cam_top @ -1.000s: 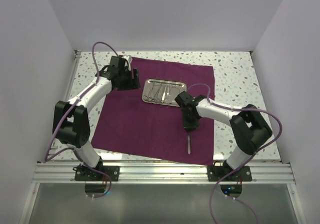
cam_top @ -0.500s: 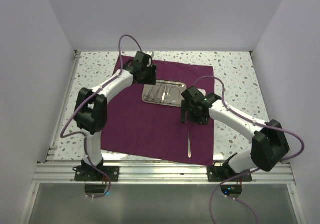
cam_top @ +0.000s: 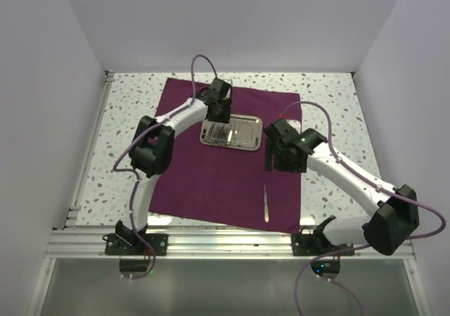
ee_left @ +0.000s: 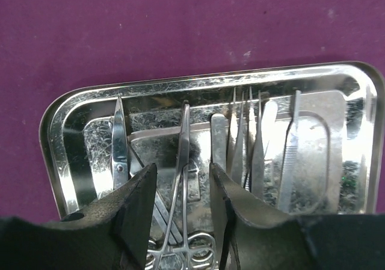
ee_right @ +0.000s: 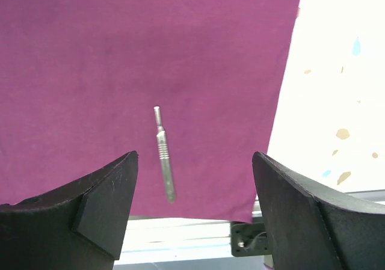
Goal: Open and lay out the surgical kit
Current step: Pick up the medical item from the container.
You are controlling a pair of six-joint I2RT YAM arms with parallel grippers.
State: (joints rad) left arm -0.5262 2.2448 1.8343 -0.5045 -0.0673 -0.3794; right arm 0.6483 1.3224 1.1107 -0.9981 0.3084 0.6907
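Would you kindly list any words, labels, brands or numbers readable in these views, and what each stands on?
None readable: the shiny rectangular steel tray, the slim silver instruments in it, the ridged silver handle and the dark purple cloth show no lettering; any fine engraving is too small to tell.

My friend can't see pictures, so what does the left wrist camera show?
A shiny steel tray of slim silver tools sits on purple cloth. Black fingers of the left gripper stand apart, either side of ring-handled forceps.
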